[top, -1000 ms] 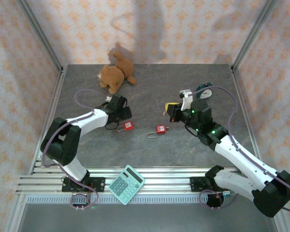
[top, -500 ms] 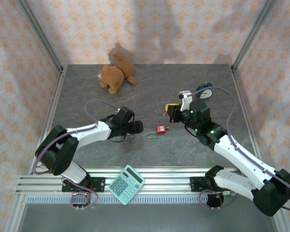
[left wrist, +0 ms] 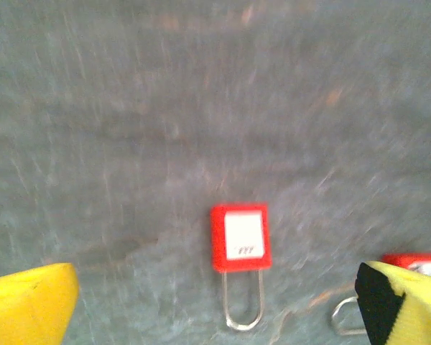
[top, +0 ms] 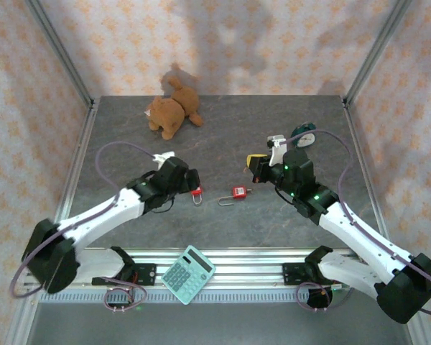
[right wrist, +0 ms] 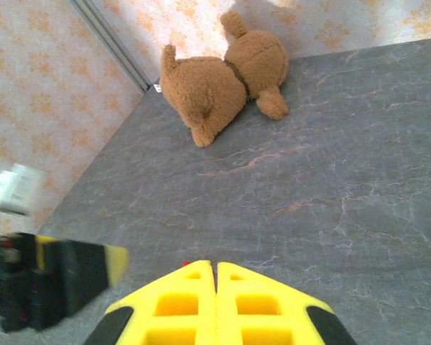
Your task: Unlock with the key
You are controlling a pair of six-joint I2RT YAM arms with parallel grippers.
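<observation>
Found left gripper [left wrist: 215, 287] with jaws wide apart — red padlock [left wrist: 240, 237] lying ahead, second red padlock [left wrist: 415, 264] just beside one finger. Saw right gripper [right wrist: 215, 277] with jaws pressed together.

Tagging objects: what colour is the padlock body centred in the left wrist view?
Red padlock body, white label, silver shackle; left wrist view shows it best.

Grey stone-look tabletop [top: 223, 144], peach-patterned walls [top: 273, 43], alu posts [top: 61, 52].
</observation>
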